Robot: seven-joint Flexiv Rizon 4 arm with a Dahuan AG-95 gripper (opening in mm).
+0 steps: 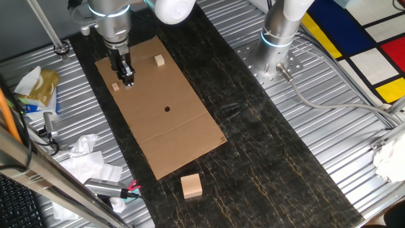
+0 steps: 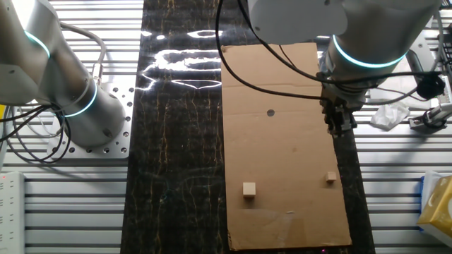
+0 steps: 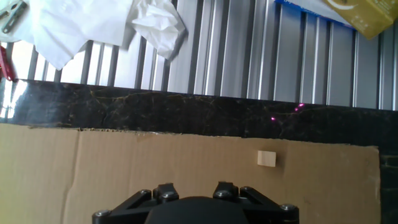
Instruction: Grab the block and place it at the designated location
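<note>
The block (image 1: 114,87) is a tiny pale tan cube lying near the edge of the brown cardboard sheet (image 1: 183,136). It also shows in the other fixed view (image 2: 330,177) and in the hand view (image 3: 266,159). My gripper (image 1: 127,78) hangs over the cardboard just beside the block and apart from it. Its fingers (image 3: 165,190) stand open with only bare cardboard between them. The designated location (image 1: 167,108) is a small black dot near the sheet's middle (image 2: 270,112), uncovered.
A slightly bigger pale block (image 1: 159,60) lies on the same sheet. A large wooden cube (image 1: 191,186) sits on the black tabletop off the sheet. Crumpled tissue (image 3: 155,25), a yellow packet (image 1: 41,85) and tools lie on the ribbed metal beside the table. A second arm's base (image 1: 278,38) stands opposite.
</note>
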